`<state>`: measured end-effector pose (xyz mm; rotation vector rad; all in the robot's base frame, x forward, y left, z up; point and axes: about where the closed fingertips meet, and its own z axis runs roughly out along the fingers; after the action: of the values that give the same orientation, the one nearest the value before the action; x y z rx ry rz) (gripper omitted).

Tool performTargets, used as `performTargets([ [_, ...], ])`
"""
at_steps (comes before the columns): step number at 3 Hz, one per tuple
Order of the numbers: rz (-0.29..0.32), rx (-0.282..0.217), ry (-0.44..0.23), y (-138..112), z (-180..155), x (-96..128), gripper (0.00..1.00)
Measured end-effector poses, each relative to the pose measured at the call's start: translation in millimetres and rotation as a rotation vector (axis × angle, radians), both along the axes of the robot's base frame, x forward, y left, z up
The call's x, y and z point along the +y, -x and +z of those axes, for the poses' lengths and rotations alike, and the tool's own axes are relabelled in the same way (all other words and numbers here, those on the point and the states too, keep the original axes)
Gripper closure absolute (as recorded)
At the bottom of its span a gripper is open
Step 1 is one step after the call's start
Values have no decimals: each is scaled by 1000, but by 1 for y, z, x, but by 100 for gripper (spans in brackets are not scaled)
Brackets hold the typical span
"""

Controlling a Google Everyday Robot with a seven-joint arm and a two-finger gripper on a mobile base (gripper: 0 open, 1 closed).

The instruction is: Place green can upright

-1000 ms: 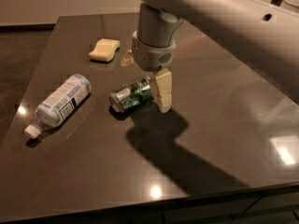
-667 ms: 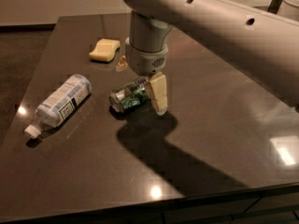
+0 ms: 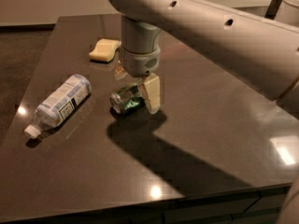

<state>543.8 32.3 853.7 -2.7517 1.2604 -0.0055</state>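
The green can point(image 3: 126, 100) lies on its side near the middle of the dark table point(image 3: 210, 125), its silver end facing left and front. My gripper point(image 3: 136, 84) hangs straight down over it and is open. One pale finger point(image 3: 152, 93) stands at the can's right end. The other finger point(image 3: 120, 71) shows behind the can at its left. The can lies between them on the table. The right finger hides part of the can's right end.
A clear plastic bottle point(image 3: 60, 101) with a white-blue label lies on its side at the left, cap toward the front edge. A yellow sponge point(image 3: 105, 49) lies at the back behind the gripper. My arm spans the upper right of the view.
The gripper and arm have moved left, so the fingers now stand on either side of the can. The can, the bottle and the sponge have not moved.
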Motion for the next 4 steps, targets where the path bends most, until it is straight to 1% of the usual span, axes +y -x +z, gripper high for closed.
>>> performTargets([
  [1,-11,3,6,-5,0,-2,40],
  [2,-19,-11,4,-8,5,-7,64],
  [3,2,-72,-10,-12,20,-14,87],
  [4,66,-176,-43,-22,42,-24,100],
])
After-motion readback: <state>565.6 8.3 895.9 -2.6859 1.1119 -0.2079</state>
